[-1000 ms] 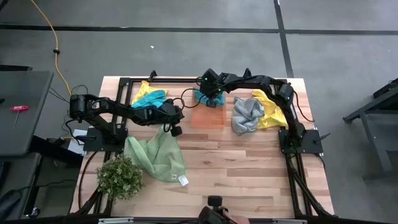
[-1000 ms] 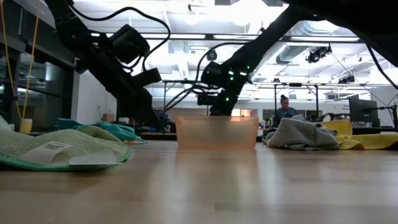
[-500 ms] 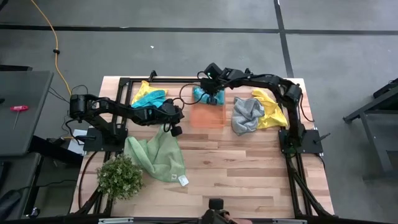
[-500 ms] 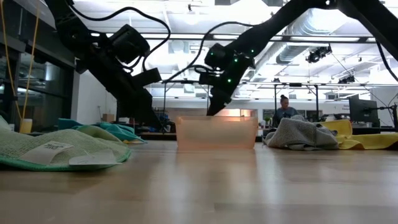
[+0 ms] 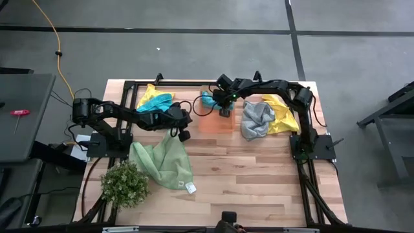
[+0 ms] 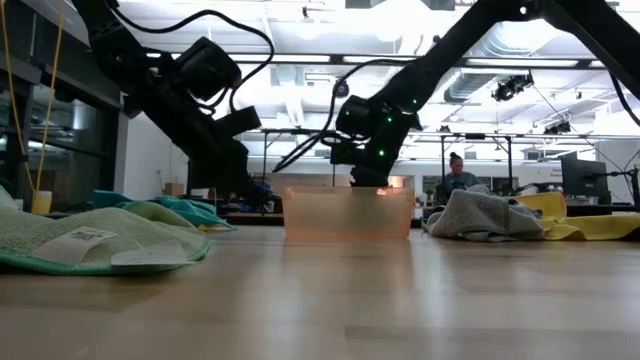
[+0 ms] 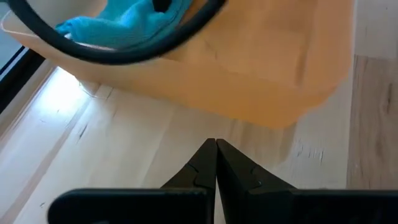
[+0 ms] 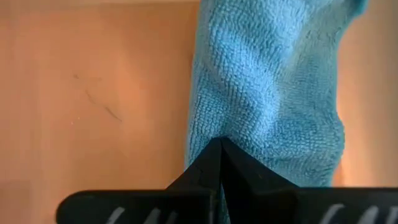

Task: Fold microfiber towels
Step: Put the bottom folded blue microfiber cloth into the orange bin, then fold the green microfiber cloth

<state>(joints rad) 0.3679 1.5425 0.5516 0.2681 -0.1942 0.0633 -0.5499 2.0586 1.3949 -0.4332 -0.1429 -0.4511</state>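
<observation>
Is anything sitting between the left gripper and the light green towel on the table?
Nothing visible. The shut left gripper hangs just past the top edge of the light green microfiber towel, with only bare wood between them. The orange translucent plastic bin sits off to its other side.

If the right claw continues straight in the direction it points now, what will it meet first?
Most likely the teal-blue towel, which fills the view just beyond the shut right claw, with the floor of the orange bin around it. Whether the tips already touch the cloth cannot be told.
</observation>
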